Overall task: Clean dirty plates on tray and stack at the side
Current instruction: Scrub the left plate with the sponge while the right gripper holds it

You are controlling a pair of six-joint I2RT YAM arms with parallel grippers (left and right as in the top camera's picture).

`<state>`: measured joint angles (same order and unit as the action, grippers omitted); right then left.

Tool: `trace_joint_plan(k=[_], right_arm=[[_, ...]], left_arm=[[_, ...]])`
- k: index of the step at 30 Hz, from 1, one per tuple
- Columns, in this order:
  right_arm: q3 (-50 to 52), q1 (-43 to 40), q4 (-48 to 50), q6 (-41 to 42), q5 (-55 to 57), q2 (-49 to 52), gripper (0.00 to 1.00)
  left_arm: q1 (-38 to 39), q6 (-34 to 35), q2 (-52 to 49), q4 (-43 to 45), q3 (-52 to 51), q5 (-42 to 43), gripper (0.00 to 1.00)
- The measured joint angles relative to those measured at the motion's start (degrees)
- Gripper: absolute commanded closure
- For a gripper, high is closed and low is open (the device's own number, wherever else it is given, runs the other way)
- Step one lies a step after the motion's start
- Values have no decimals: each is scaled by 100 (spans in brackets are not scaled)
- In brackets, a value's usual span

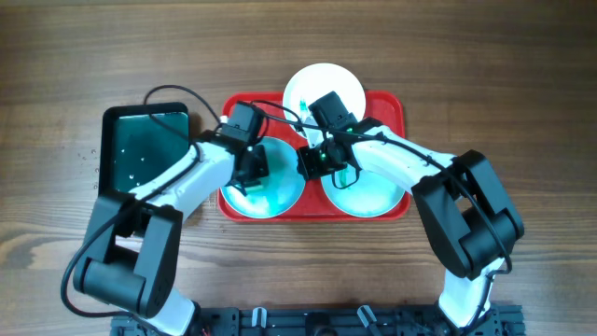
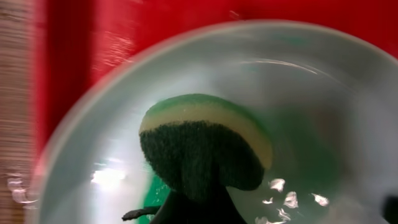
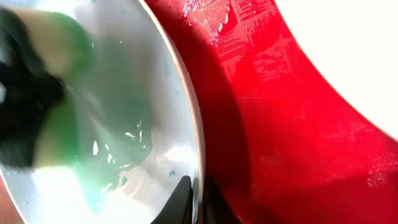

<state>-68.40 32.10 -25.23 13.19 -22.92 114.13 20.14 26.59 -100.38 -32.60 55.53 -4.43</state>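
You are early in the job: all 3 plates lie on the red tray (image 1: 392, 103), and nothing is stacked on the table (image 1: 522, 93) beside it. Only the left blue plate (image 1: 275, 198) is being cleaned, and a green smear (image 2: 152, 196) shows on its wet surface, so judge it unfinished. The white plate (image 1: 336, 79) at the back carries a small teal mark. The right blue plate (image 1: 373, 196) is partly hidden by the arm.

Your left gripper (image 1: 252, 166) reaches in from the left and points down, clamped on the sponge (image 2: 202, 146), whose dark scouring face is turned up, away from the left blue plate. Your right gripper (image 3: 198, 200) crosses in low from the right, its jaws narrowed to a pinch on that plate's rim, steadying it.
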Motion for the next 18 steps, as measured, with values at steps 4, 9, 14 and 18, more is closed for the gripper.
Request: trace_joint_plan(k=[4, 9, 14, 18], right_arm=[[-2, 0, 7, -2, 0, 0, 93], [0, 2, 52, -2, 0, 4, 93], [0, 2, 63, 44, 0, 4, 93], [0, 0, 63, 103, 7, 4, 96]], left_arm=[[-83, -7, 57, -109, -42, -750, 96], [-127, -20, 452, 109, -144, 420, 96], [-103, 46, 151, 769, -170, 1574, 96], [-74, 52, -35, 723, -140, 1462, 96]])
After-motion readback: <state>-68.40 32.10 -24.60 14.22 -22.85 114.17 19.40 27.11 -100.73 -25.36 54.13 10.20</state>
